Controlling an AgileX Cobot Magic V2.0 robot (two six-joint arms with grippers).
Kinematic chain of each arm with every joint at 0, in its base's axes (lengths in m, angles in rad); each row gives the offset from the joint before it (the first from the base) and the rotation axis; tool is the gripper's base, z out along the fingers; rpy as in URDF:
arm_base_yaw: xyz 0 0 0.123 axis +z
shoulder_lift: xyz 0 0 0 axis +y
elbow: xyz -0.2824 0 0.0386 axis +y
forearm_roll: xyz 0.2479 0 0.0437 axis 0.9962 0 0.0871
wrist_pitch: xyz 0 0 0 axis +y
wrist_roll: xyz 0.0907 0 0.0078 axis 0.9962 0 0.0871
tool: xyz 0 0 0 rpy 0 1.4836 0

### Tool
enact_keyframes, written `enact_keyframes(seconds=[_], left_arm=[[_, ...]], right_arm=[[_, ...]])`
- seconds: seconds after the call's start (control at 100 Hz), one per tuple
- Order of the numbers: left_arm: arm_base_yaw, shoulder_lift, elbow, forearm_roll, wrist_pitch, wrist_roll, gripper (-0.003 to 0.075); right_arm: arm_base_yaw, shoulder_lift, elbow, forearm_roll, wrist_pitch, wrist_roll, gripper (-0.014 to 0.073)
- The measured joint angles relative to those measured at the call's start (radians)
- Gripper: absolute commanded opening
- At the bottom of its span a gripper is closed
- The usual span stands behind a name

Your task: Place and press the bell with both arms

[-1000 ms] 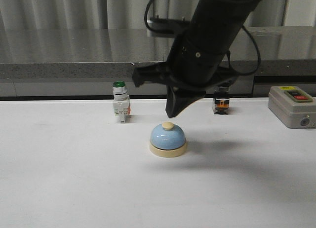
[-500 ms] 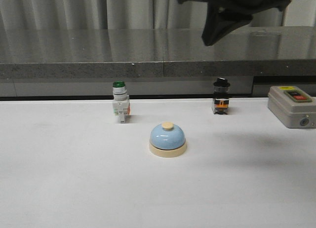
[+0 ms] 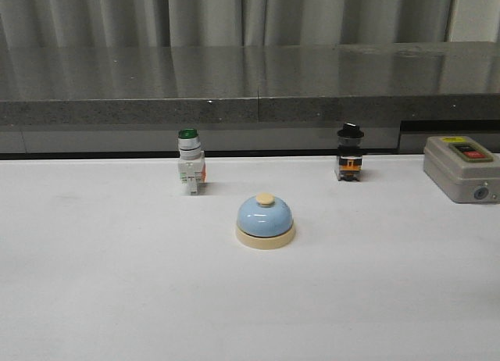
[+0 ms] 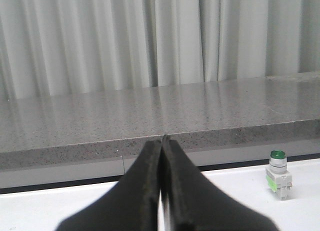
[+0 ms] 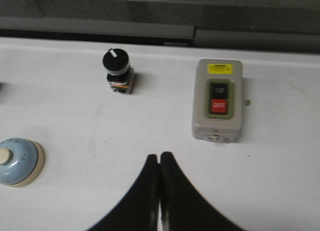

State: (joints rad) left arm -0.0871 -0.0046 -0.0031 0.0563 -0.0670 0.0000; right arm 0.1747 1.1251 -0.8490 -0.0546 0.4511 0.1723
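Left wrist view: left gripper (image 4: 162,141) with jaws pressed together, nothing between them, pointing toward grey counter ledge (image 4: 160,116) and pale curtains (image 4: 150,36); green-capped switch (image 4: 278,174) upright on white surface (image 4: 240,181), off to one side. Right wrist view: right gripper (image 5: 159,158) likewise with jaws pressed together and holding nothing, raised above the surface, apart from everything on it; bell (image 5: 17,161) at the picture's edge, cut off, well apart from the fingertips; black-capped switch (image 5: 118,70) and grey on/off box (image 5: 218,99) beyond. Front view: neither arm visible; bell (image 3: 266,220) upright near the middle of the surface, cream button on top, nearer the camera than the green-capped switch (image 3: 190,161) and the black-capped switch (image 3: 350,152), touching neither; box (image 3: 462,169) at far right.
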Motion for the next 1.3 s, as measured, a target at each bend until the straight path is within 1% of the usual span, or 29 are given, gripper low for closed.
enact_keyframes(seconds=[0.1,0.22,0.48,0.66,0.8,1.3], left_arm=[[0.0,0.0,0.0,0.0,0.0,0.0,-0.0021],[0.0,0.0,0.0,0.0,0.0,0.0,-0.0021],[0.0,0.0,0.0,0.0,0.0,0.0,-0.0021],[0.0,0.0,0.0,0.0,0.0,0.0,-0.0021],[0.0,0.0,0.0,0.0,0.0,0.0,-0.0021],[0.0,0.0,0.0,0.0,0.0,0.0,-0.0021]], right_arm=[[-0.045,-0.098,0.067,-0.004,-0.023,0.0,-0.0064],[-0.075,-0.23,0.148,-0.004,-0.05,0.0,-0.0064],[-0.081,-0.516,0.3,-0.006,-0.069,0.0,-0.0064],[-0.083,-0.667,0.327,-0.006,-0.025,0.0,-0.0064],[-0.083,-0.718,0.328,-0.006,-0.002,0.0,-0.0064],[-0.083,-0.72,0.331,-0.006,0.012,0.0,-0.0064]])
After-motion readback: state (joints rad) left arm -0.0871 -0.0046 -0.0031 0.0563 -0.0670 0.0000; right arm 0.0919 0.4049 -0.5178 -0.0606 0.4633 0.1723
